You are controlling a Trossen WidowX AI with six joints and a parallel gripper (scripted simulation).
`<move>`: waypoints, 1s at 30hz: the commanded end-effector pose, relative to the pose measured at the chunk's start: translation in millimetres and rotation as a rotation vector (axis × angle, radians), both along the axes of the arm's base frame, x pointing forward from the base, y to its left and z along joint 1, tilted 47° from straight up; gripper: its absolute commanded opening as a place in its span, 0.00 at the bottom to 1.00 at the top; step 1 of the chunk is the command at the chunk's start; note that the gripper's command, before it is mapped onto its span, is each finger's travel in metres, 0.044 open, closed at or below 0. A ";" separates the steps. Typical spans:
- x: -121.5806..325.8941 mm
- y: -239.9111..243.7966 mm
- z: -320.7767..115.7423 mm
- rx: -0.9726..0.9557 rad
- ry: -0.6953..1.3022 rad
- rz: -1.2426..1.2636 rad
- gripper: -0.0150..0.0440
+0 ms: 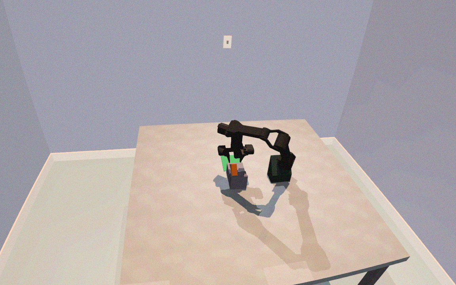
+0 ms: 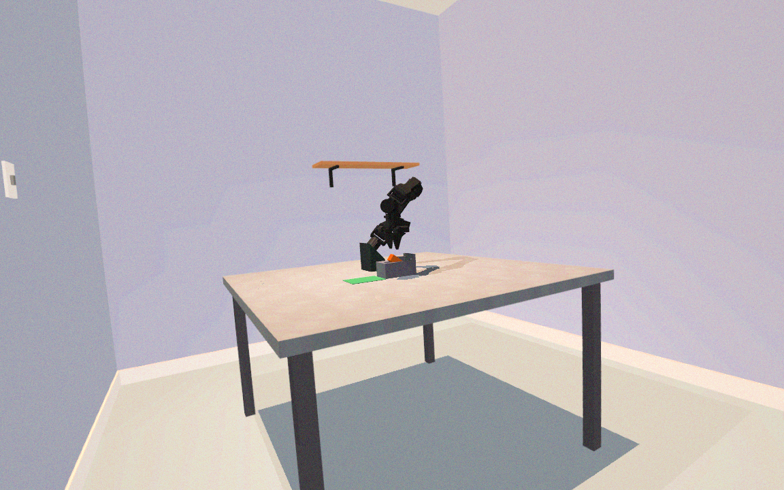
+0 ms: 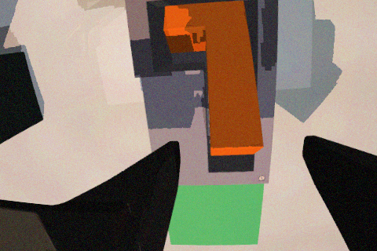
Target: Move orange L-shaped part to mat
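From the top view, my gripper (image 1: 234, 152) hangs above the grey tray (image 1: 237, 181) on the counter (image 1: 187, 212), with the orange part (image 1: 234, 169) in its pocket. In the exterior view the part's (image 2: 392, 258) one end pokes above the tray (image 2: 396, 267), beside the green mat (image 2: 363, 280). At the wrist, my gripper (image 3: 241, 147) stands well open and empty; the part (image 3: 231, 78) looks stiff and light, best pinched across its raised straight end. No writing shows.

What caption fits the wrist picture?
Open gripper hovers above the orange part, tipped up in its grey tray.
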State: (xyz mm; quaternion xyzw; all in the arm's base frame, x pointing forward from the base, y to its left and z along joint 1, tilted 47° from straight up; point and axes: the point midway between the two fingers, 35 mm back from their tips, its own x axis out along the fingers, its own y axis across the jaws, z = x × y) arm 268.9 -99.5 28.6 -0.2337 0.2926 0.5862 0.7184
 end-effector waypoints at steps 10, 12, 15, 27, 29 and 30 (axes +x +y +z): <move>3.9 13.2 -13.8 0.001 -0.004 -0.005 0.73; 4.4 15.5 -16.0 0.001 -0.004 -0.005 0.73; 5.2 18.9 -19.4 0.001 -0.004 -0.006 0.73; 7.6 33.0 -32.4 0.003 -0.004 -0.005 0.73; 7.9 35.4 -34.5 0.003 -0.004 -0.005 0.73; 7.9 36.3 -35.3 0.003 -0.004 -0.005 0.73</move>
